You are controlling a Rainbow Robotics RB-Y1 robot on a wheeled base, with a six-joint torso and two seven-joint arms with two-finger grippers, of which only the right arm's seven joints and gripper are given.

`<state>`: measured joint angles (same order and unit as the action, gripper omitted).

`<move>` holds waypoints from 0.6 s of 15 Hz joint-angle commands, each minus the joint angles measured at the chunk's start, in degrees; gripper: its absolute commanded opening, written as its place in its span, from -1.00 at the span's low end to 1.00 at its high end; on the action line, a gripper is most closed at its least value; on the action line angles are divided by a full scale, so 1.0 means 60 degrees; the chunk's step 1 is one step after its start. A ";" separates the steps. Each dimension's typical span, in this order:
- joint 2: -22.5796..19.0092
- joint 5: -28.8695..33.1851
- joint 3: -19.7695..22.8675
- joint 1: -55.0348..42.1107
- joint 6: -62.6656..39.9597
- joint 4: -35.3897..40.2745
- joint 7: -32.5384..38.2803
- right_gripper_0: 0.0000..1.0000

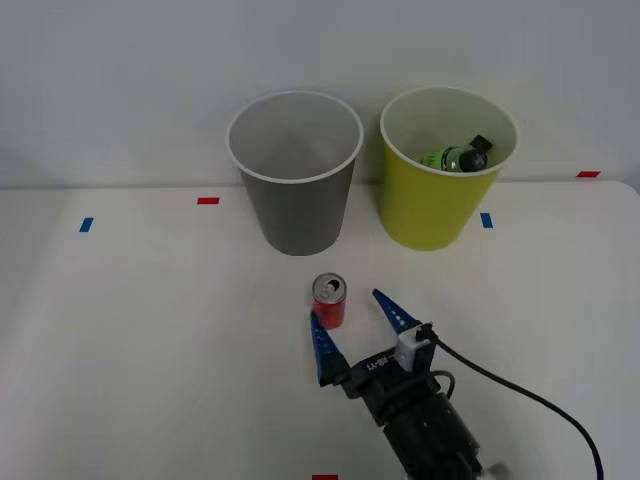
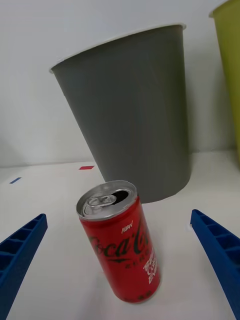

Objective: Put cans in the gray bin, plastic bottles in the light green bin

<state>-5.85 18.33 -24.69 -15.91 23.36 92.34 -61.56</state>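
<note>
Looking down, we see the green bottle inside the light green bin, while our right gripper is spread wide beside the upright red can.

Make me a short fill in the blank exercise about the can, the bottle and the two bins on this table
1. The green bottle lies inside the ____ bin.
2. The red can stands upright on the table, in front of the ____ bin.
3. The right gripper is ____, one blue finger on each side of the can.

Missing words: light green; gray; open
</note>
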 commanded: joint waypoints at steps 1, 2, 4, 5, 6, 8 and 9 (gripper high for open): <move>0.0433 -0.0008 0.0058 0.0659 -0.0011 -0.0713 -0.0184 1.00; 0.0492 -0.0008 0.0087 0.0791 -0.0011 -0.0860 -0.0228 1.00; 0.0521 -0.0008 0.0131 0.0966 -0.0055 -0.1035 -0.0375 1.00; 0.0521 0.0050 0.0131 0.1010 -0.0231 -0.1035 -0.0448 1.00; 0.0521 0.0094 0.0146 0.1069 -0.0392 -0.1035 -0.0536 1.00; 0.0521 0.0109 0.0160 0.1142 -0.0465 -0.1035 -0.0638 1.00; 0.0521 0.0109 0.0146 0.1230 -0.0670 -0.1035 -0.0668 1.00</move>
<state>-2.73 18.95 -23.77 -9.01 20.36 86.13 -65.30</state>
